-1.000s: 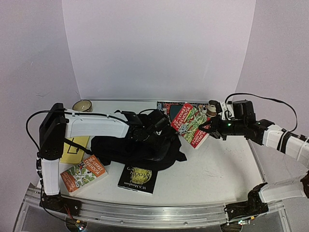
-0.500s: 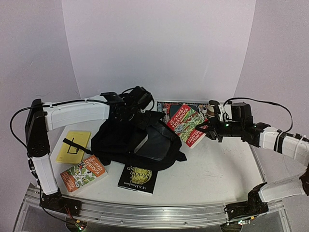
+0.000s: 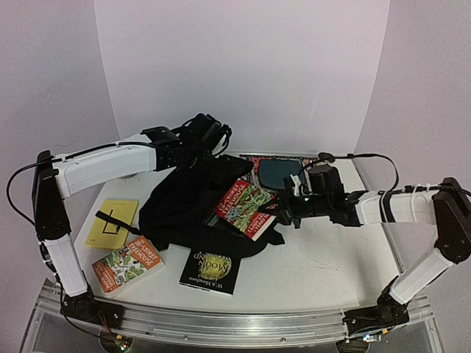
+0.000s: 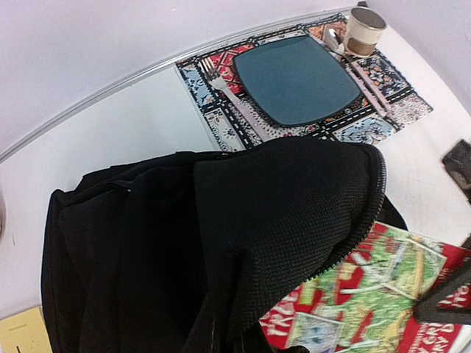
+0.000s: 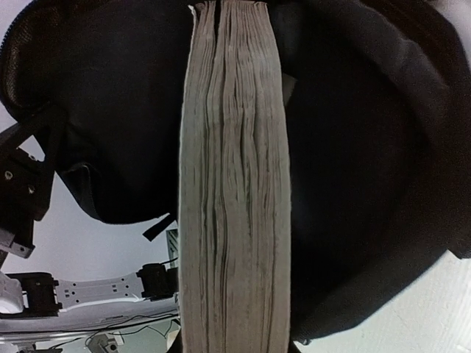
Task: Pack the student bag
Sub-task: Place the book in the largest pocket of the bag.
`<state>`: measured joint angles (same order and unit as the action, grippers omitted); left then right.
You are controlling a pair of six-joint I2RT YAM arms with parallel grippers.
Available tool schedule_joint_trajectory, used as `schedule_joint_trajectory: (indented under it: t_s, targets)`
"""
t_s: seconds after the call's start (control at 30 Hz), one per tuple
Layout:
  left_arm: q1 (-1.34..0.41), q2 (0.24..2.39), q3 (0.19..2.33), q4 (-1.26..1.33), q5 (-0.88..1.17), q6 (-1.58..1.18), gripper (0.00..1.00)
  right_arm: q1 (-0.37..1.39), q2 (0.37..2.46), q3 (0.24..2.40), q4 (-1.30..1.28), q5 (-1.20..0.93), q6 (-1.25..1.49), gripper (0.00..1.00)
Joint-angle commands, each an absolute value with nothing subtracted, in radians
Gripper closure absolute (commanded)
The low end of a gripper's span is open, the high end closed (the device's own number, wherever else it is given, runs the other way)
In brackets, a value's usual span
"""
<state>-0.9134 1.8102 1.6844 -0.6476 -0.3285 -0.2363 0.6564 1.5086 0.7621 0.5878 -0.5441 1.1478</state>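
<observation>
The student bag, a black backpack, lies mid-table with its zipped flap pulled up. My left gripper is above the bag's far edge and shut on the flap's fabric; its fingers are hidden in the left wrist view. My right gripper is shut on a red and green book, which is tilted with its left end inside the bag's opening. The book shows under the flap in the left wrist view. The right wrist view shows its page edge pointing into the dark bag.
A yellow book, an orange and green book and a black book lie at the left and front of the bag. A patterned placemat with a blue plate, a fork, a spoon and a cup lies behind.
My left gripper has risen and moved back, lifting the bag's flap. My right gripper has moved left with the book, from beside the bag into its opening.
</observation>
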Motion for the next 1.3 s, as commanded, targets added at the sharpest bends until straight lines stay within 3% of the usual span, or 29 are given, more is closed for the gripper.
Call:
schedule_joint_trajectory:
  t_s: [0.0, 0.67, 0.97, 1.13, 1.27]
  targets:
    - [-0.912, 1.699, 1.68, -0.549, -0.274, -0.252, 1.0, 0.68, 1.589, 0.886, 0.8, -0.589, 1.228, 1.0]
    - [-0.913, 1.529, 1.438, -0.314, -0.031, -0.226, 1.0, 0.767, 1.992, 1.172, 0.868, -0.565, 1.345, 1.0]
    - [-0.913, 1.525, 1.418, -0.276, 0.027, -0.23, 1.0, 0.806, 2.146, 1.365, 0.703, -0.498, 1.281, 1.0]
    - [-0.913, 1.508, 1.387, -0.261, 0.011, -0.236, 1.0, 0.822, 2.206, 1.458, 0.545, -0.48, 1.212, 0.9]
    - [-0.913, 1.502, 1.373, -0.256, -0.023, -0.237, 1.0, 0.826, 2.2, 1.446, 0.481, -0.439, 1.172, 0.64]
